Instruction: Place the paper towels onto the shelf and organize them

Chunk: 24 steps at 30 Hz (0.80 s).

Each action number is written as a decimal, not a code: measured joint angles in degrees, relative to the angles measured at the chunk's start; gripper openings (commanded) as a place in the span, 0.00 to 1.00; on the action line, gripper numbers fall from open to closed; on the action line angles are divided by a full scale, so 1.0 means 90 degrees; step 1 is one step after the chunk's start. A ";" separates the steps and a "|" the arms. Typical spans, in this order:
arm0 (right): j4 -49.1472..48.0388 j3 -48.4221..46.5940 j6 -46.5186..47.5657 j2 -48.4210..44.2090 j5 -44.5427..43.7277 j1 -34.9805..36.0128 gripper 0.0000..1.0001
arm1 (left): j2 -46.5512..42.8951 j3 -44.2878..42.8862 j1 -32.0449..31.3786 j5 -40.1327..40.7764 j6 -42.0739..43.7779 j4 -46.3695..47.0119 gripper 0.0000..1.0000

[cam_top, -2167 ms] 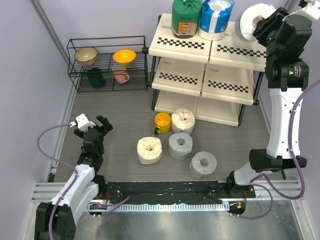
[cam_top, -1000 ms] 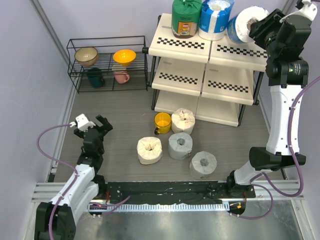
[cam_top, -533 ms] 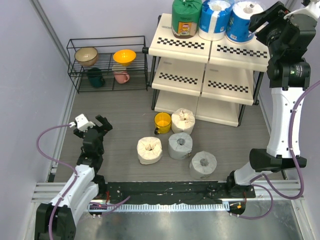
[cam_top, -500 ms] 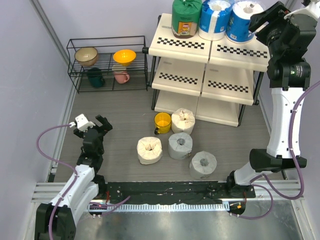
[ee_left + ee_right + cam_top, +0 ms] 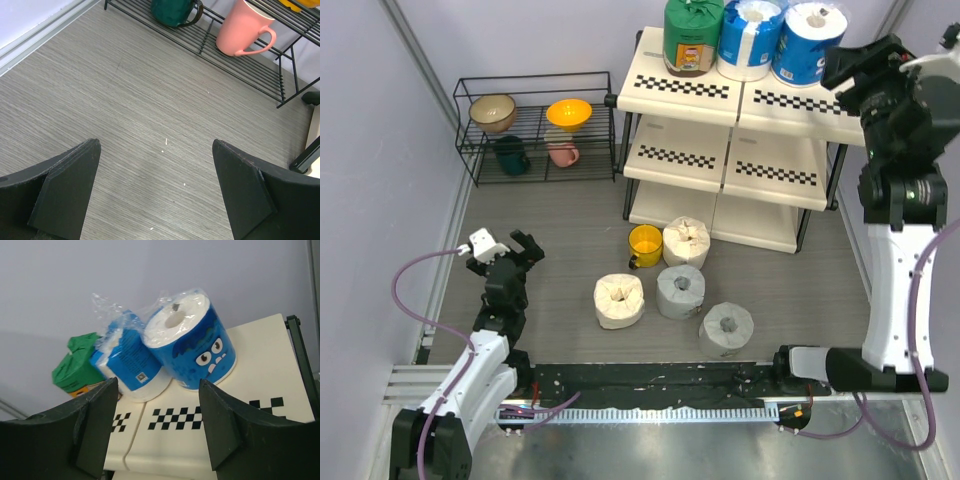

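Grey wood-grain surface, pale walls, and the action is up top. The right claw has just let go of the blue monster-face roll and pulled back clear of it. Its jaws stand about half open, holding nothing.

The roll stands upright on the shelf, top tier, straight ahead of the claw. It touches the other blue roll to the claw's left, with the green roll beyond.

That makes three shelved, by my count. Two cream rolls and two grey rolls wait far below the claw. The left claw sits low, wide open and empty.
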<state>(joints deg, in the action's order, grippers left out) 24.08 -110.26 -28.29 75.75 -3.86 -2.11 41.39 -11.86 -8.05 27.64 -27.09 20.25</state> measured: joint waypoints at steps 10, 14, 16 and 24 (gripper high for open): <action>-0.1268 0.1690 -0.0852 -0.1780 0.2361 0.0056 0.70 | -0.0007 0.0000 -0.0002 0.0002 0.0000 -0.0002 1.00; -0.1287 0.3582 -0.0962 -0.2193 0.2883 0.0459 0.71 | -0.0005 0.0000 0.0000 0.0000 0.0000 -0.0002 1.00; -0.0942 0.4437 -0.0954 -0.2232 0.2883 0.0879 0.71 | -0.0005 0.0000 -0.0002 0.0000 0.0000 0.0000 1.00; -0.0182 0.6380 -0.0903 -0.2645 0.2183 0.2594 0.71 | 0.0029 0.0000 -0.0002 -0.0002 0.0000 -0.0002 1.00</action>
<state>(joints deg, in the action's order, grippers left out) 22.44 -52.84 -36.42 51.94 15.79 21.23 41.65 -11.86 -8.08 27.62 -27.09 20.23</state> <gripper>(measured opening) 0.712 0.996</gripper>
